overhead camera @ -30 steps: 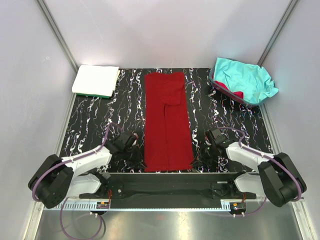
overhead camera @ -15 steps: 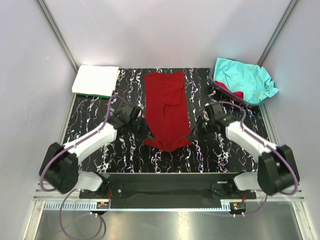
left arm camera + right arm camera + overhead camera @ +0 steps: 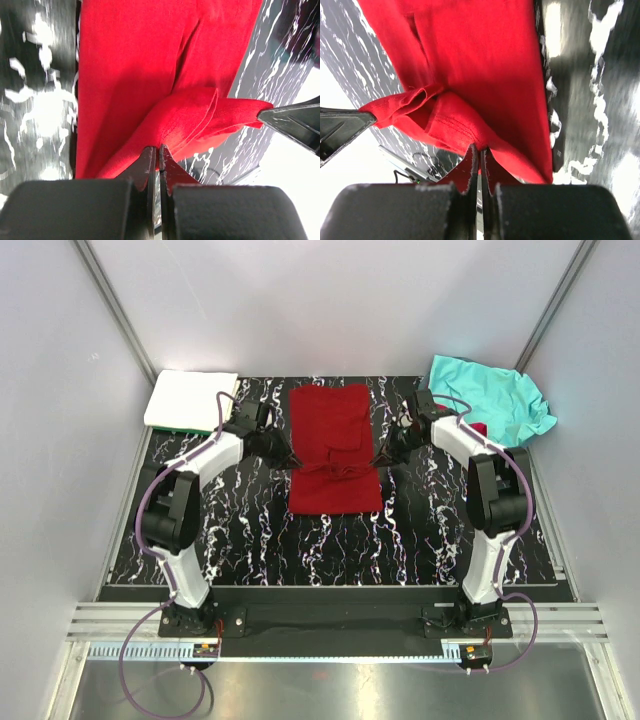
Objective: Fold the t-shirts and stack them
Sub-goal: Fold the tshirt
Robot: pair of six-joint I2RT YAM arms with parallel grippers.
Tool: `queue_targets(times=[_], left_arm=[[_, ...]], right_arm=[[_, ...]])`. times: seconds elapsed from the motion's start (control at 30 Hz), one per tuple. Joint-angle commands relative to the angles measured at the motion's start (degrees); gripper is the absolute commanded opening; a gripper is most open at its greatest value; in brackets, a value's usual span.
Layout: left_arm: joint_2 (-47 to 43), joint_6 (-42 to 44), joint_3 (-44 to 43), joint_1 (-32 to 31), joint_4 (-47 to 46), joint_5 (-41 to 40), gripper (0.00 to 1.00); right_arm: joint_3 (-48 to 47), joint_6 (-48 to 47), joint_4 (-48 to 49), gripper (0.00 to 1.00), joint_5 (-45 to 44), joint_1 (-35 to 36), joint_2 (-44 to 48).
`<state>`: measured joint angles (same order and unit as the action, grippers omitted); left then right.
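Dark red t-shirt (image 3: 335, 490) lies lengthwise mid-mat (image 3: 250, 530), nearer the far edge. The left gripper (image 3: 159, 149) and right gripper (image 3: 479, 149) each pinch a hem corner, lifted over its middle. Best bet: keep both level and lay the hem square on the far end.
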<state>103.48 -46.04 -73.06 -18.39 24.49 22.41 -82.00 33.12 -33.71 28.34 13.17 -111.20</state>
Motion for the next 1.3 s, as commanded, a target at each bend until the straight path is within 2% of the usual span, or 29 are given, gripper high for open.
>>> queue_targets(times=[0.0, 0.23, 0.7, 0.77, 0.8, 0.87, 0.9, 0.93, 1.0, 1.03, 1.1, 1.17, 1.27], left_arm=[[1.9, 0.7, -4.3, 1.2, -1.5, 3.7, 0.00], [5.8, 0.8, -9.0, 3.8, -0.8, 4.8, 0.00], [12.7, 1.6, -14.5, 5.4, 1.1, 6.0, 0.00], [13.5, 1.8, -15.2, 5.6, 1.1, 5.4, 0.02], [13.8, 2.4, -15.7, 5.6, 1.7, 5.1, 0.07], [15.2, 4.6, -18.3, 5.8, 3.0, 2.8, 0.14], [15.6, 5.8, -21.5, 5.8, 5.3, 1.8, 0.23], [16.3, 7.0, -23.3, 5.8, 6.5, 0.5, 0.29], [17.5, 10.8, -27.4, 6.0, 11.2, -2.8, 0.38], [17.4, 11.9, -30.5, 6.2, 12.2, -4.0, 0.48], [14.9, 15.3, -31.9, 6.3, 14.0, -7.0, 0.55], [12.4, 16.9, -30.6, 6.2, 13.7, -6.7, 0.58], [6.7, 16.3, -22.7, 5.4, 9.9, -2.1, 0.56]], right_arm=[[-6.2, -2.6, -3.6, 0.00, 2.8, -1.3, -3.1], [-15.3, -3.1, -5.2, 0.00, 4.4, -2.6, -8.5], [-22.5, -2.9, -5.6, 0.00, 6.7, -3.7, -16.9], [-23.6, -3.2, -5.6, 0.00, 6.7, -4.2, -18.3], [-24.1, -3.2, -5.7, 0.00, 6.6, -4.3, -18.6], [-25.5, -3.3, -4.9, 0.04, 6.5, -4.8, -19.9], [-26.1, -3.3, -4.7, 0.07, 6.3, -5.0, -20.5], [-27.8, -4.0, -4.6, 0.13, 6.1, -5.2, -21.6], [-30.9, -5.3, -7.1, 0.18, 4.7, -5.9, -22.6], [-33.6, -6.7, -9.4, 0.21, 4.1, -5.9, -22.7], [-35.0, -8.2, -11.5, 0.36, 1.5, -5.9, -21.4], [-34.2, -10.4, -13.0, 0.49, 0.5, -5.7, -18.5], [-29.3, -11.7, -12.6, 0.53, 0.4, -5.3, -13.8]])
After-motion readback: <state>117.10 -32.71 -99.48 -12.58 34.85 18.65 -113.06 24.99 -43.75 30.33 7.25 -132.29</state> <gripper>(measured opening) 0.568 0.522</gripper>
